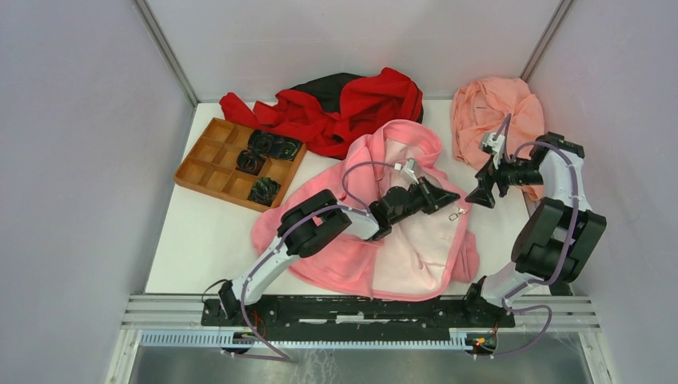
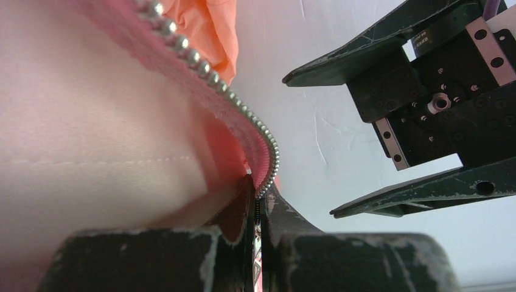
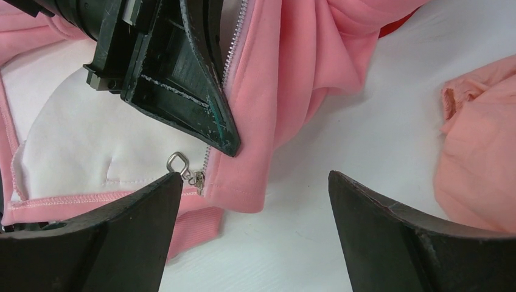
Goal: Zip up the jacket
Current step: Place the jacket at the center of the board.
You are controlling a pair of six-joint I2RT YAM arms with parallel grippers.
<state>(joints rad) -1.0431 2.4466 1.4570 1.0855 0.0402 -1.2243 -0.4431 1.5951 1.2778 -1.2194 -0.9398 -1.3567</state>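
Observation:
The pink jacket (image 1: 336, 264) lies open on the table, its paler lining up. My left gripper (image 1: 449, 194) is shut on the jacket's right front edge, pinching the zipper tape (image 2: 258, 201) just below the row of metal teeth (image 2: 201, 64). The small metal pull (image 3: 177, 161) and slider (image 3: 198, 178) sit at the bottom corner of that edge (image 1: 459, 213). My right gripper (image 3: 254, 176) is open and empty, well above the table just right of the pull, its left finger (image 3: 122, 225) beside the ring. It faces the left gripper (image 3: 228, 143) in the top view (image 1: 480, 197).
A red-and-black garment (image 1: 344, 104) lies at the back. A salmon-peach cloth (image 1: 492, 112) lies at the back right, close to my right arm (image 3: 481, 170). A wooden divided tray (image 1: 209, 152) with dark items stands at the left. Grey walls enclose the white table (image 1: 200, 240).

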